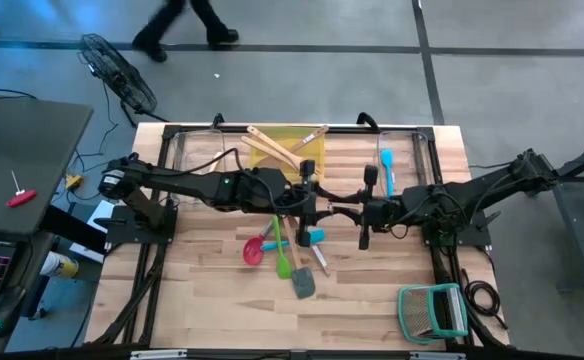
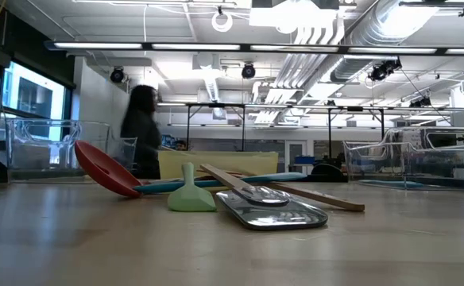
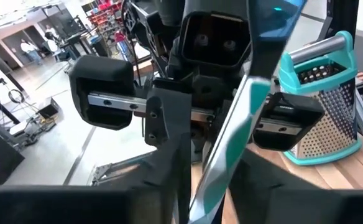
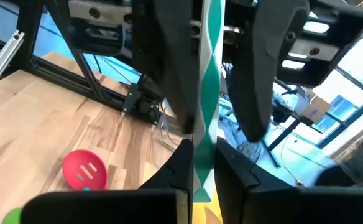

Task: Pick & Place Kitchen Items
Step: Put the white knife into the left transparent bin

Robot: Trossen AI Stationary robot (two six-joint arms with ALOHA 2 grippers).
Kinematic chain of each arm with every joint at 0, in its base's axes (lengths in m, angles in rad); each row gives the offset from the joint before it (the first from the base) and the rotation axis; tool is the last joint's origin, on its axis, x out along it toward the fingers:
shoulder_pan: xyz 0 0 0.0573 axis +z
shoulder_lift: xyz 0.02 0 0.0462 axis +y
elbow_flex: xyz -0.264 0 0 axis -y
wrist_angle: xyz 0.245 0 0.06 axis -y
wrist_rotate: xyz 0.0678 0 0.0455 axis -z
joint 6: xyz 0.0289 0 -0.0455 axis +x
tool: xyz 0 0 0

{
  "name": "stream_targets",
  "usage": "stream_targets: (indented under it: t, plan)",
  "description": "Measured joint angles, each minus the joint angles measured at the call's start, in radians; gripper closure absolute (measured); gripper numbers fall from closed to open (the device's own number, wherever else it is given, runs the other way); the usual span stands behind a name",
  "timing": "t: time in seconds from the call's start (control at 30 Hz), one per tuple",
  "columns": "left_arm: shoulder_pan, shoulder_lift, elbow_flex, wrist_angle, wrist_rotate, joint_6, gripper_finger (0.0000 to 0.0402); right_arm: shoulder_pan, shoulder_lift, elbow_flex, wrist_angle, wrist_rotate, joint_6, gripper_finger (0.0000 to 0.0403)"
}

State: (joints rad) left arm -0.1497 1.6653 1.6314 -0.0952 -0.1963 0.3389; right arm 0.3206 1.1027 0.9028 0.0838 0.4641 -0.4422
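While hanging above mid-table, ringed by clutter: red ladle (image 1: pixel 253 250), green spatula (image 1: pixel 283 264) and grey spatula (image 1: pixel 303 283) heaped just below on the wood; wooden spoons (image 1: pixel 272 148) on the yellow tray (image 1: pixel 312 135) at the far edge; blue spatula (image 1: pixel 386 165) to the tray's right; teal-framed grater (image 1: pixel 434 310) at the near right corner. Beyond the table, a person (image 2: pixel 141 131). Meeting tip to tip over the heap, left gripper (image 1: pixel 322 207) and right gripper (image 1: pixel 347 210). Right one pressed tight, pinching a thin teal-and-white striped utensil (image 4: pixel 207 93). Left one set around the same strip; gripping or not, cannot tell. Flat, narrow, held clear of the table.
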Motion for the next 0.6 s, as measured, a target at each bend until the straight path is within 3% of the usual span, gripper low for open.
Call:
stream_targets:
  t: [0.13,0.37,0.6]
  plan:
    - [0.0,0.0,0.0,-0.006,-0.001,0.047,0.0376,0.0,0.0,0.0,-0.018,-0.003,0.039,0.0372]
    - [-0.001,0.0,0.0,-0.009,-0.008,0.025,0.0374,0.009,0.0,0.0,-0.03,0.029,0.072,0.0236]
    - [-0.001,-0.004,0.0,-0.033,-0.073,0.023,0.0374,0.069,0.0,0.0,-0.029,0.335,0.095,0.0106]
